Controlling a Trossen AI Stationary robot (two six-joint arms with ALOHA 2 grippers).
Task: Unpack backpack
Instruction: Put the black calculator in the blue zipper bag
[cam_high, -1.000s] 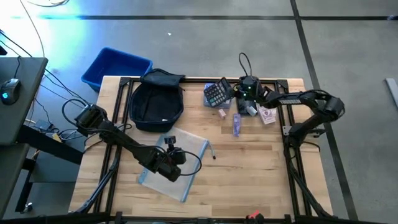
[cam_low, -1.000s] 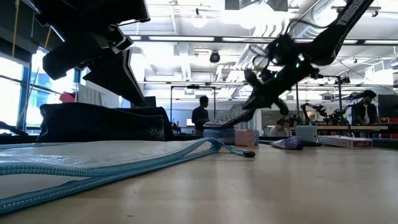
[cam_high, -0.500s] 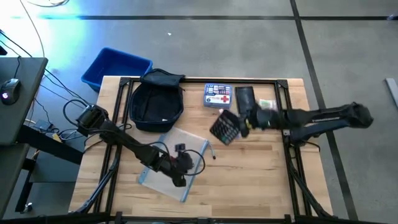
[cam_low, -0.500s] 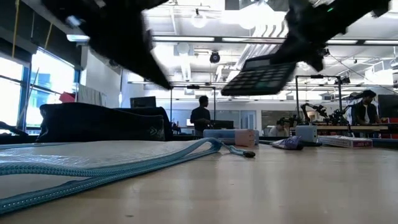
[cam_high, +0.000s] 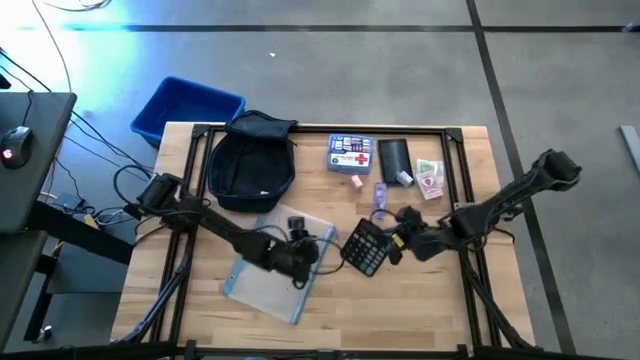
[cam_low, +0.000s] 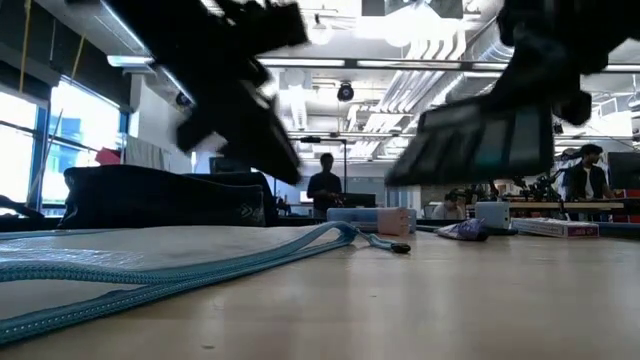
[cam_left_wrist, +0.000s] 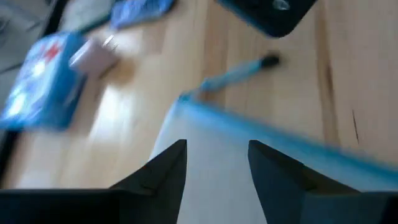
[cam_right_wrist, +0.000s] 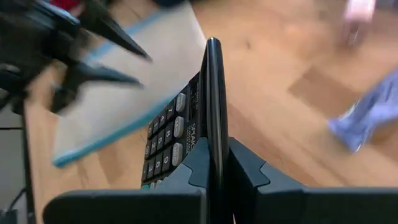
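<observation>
Left tool (cam_high: 303, 250) hovered with jaws parted and empty over the mesh pouch (cam_high: 265, 285) — nearer the backpack (cam_high: 254, 163) at the surface's far left — while the right tool (cam_high: 392, 243) gripped the calculator (cam_high: 364, 247) edgewise.

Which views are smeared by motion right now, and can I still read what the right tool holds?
Low view: both arms are dark streaks. Left wrist view: blurred throughout. Right wrist view: the calculator is sharp, pinched edge-on in the right tool; the background smears. High view: clear.
</observation>
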